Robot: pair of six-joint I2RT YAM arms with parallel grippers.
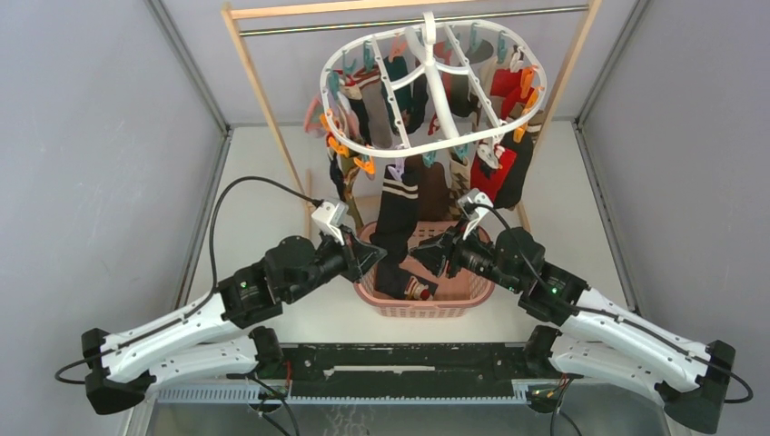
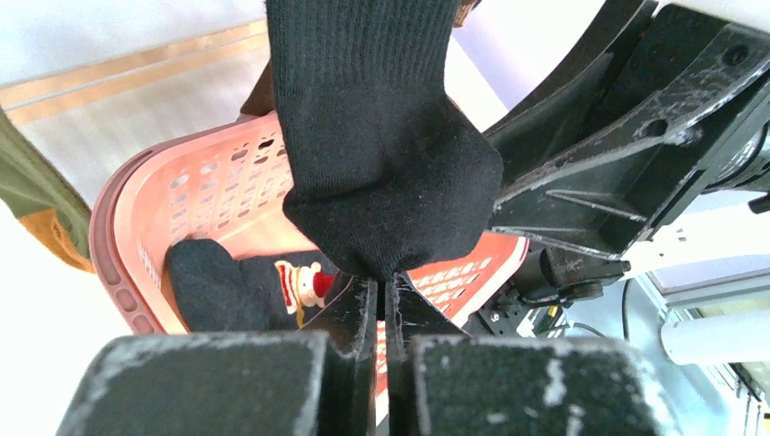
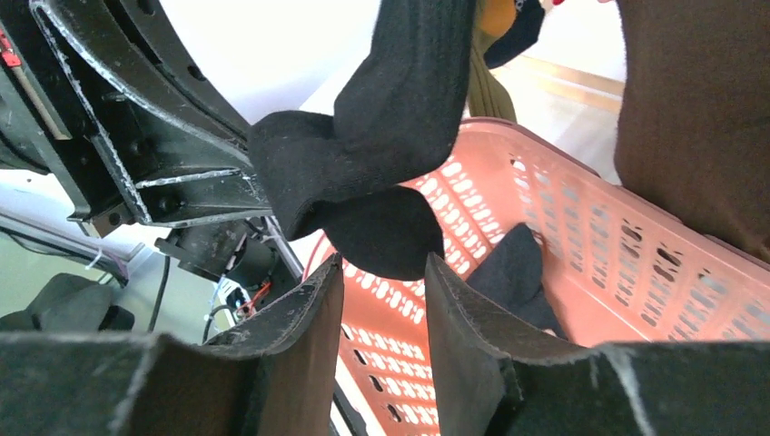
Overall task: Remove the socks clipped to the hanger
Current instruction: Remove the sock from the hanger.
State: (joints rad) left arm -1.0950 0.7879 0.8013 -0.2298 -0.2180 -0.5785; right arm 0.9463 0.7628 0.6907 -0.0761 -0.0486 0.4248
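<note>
Reaching inward from opposite sides, left gripper (image 2: 382, 289) pinches the black sock (image 2: 381, 154); right gripper (image 3: 383, 265) gapes beside it.

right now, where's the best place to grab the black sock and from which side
Probably its bottom end: the black sock hangs straight down from the hanger, and that end is already pinched over the basket. Come from the left and below, where the left gripper is shut on it; pulling down should unclip it. The right gripper is open beside it.
</note>
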